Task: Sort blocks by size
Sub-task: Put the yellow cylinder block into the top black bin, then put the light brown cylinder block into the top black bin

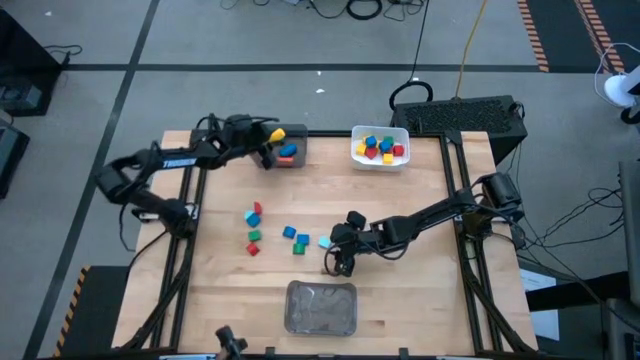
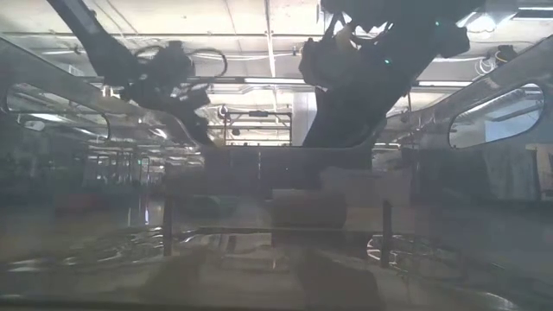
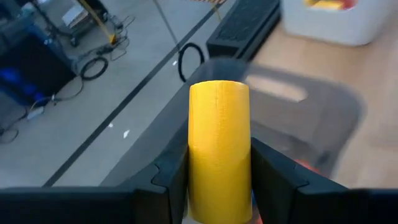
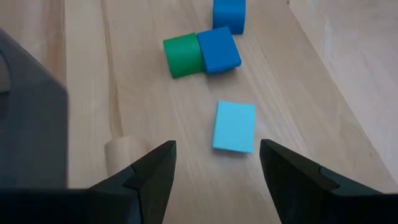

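The left claw [image 3: 219,186] gripped a yellow wooden cylinder [image 3: 219,149] above the grey rectangular bin [image 1: 297,134] at the desk's [image 1: 420,280] far edge. The right claw [image 4: 217,168], partly open, hovered over a light-blue flat block [image 4: 234,127] near mid-desk.

table [image 1: 420,290]: two bins at 12 o'clock, one bin [image 1: 285,148] left of the other bin [image 1: 381,146], both holding blocks | third bin [image 1: 321,307] at 6 o'clock | loose blocks [image 1: 254,228] at centre and toward 9 | left gripper [image 1: 268,140] over the left bin, probably above its rim | right gripper [image 1: 338,262] right of the loose blocks
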### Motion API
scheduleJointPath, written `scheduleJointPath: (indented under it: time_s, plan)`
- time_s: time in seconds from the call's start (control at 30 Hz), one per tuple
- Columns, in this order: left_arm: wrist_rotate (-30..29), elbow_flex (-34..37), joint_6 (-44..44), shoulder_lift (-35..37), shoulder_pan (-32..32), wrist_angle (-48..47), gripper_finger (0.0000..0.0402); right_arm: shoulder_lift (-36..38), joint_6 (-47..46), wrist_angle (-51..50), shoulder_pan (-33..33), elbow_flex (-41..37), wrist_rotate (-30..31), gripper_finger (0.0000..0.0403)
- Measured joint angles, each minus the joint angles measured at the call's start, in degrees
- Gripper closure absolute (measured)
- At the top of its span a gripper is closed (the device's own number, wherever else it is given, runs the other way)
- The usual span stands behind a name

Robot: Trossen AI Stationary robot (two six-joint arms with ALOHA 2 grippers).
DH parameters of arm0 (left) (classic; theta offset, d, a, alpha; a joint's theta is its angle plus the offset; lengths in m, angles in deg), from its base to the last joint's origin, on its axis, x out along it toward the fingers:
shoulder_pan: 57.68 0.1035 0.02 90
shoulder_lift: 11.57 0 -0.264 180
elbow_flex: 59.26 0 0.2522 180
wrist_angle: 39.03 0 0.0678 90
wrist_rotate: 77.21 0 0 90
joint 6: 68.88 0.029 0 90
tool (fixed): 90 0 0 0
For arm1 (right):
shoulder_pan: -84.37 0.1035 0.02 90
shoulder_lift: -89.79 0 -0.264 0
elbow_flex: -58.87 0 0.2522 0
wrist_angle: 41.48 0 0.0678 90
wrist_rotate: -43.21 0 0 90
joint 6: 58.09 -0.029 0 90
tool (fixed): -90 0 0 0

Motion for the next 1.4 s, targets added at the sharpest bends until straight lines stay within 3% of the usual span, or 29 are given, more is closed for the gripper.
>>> scheduleJointPath:
  time_s: [0.4, 0.87, 1.13, 1.4]
  plan:
    - [0.7, -1.7, -0.1, -10.6, 2.5, 1.0, 0.0247, 0.1, 0.1, -0.4, 0.0, 0.0, -0.1, 0.0179]
    - [1.2, -1.7, -0.2, -11.1, 2.5, 0.7, 0.0231, 0.1, 0.1, -0.4, 0.0, 0.0, -0.3, 0.0179]
    - [1.2, -1.7, -1.7, -7.5, -0.7, 0.1, 0.023, 0.0, 2.7, -0.4, 0.0, 0.0, -4.6, 0.0179]
    - [1.4, -1.7, -1.7, 1.4, -7.4, -4.5, 0.023, -0.2, 7.7, -0.8, 0.4, 0.0, -8.1, 0.0179]
